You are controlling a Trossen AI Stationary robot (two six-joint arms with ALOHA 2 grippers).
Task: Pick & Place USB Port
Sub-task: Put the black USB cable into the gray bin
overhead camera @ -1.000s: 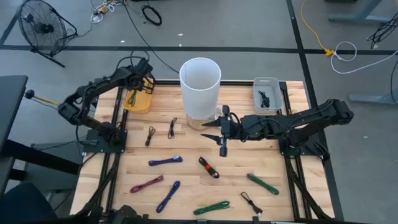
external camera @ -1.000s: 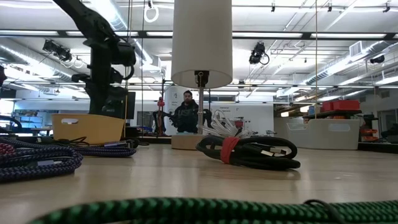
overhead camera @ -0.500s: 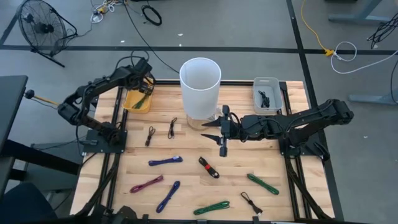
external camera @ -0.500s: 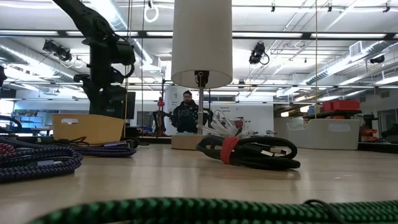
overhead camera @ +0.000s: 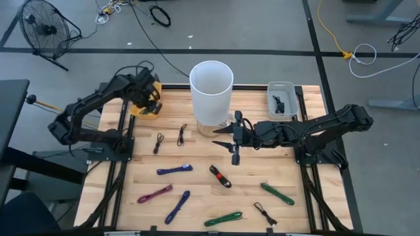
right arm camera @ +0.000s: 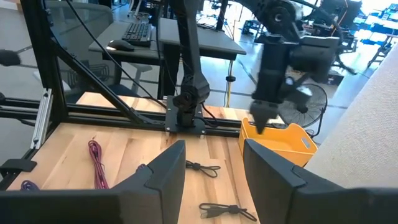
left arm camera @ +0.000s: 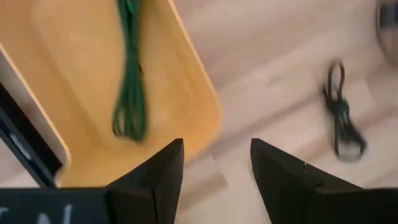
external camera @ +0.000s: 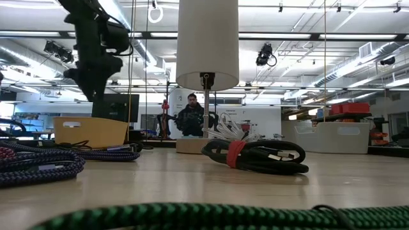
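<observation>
- The left gripper (overhead camera: 152, 105) is up over the yellow tray (overhead camera: 139, 108) at the table's (overhead camera: 197, 190) far left corner, fingers wide apart and holding nothing.
- A green cable (left arm camera: 129, 93) lies inside that tray.
- The right gripper (overhead camera: 231, 137) waits mid-table beside the white cylinder (overhead camera: 211, 92), fingers apart, empty.

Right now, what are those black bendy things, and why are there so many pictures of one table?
They are two robot arms with pinching jaws. One camera looks down from above, one sits at table height, and one rides on each wrist. The left gripper hangs open and empty over the yellow tray, where a green cable lies. The right gripper waits open and empty beside the white tube. More coiled cables, like the black one with a red band, lie on the wooden table. A small grey bin sits at the back.
</observation>
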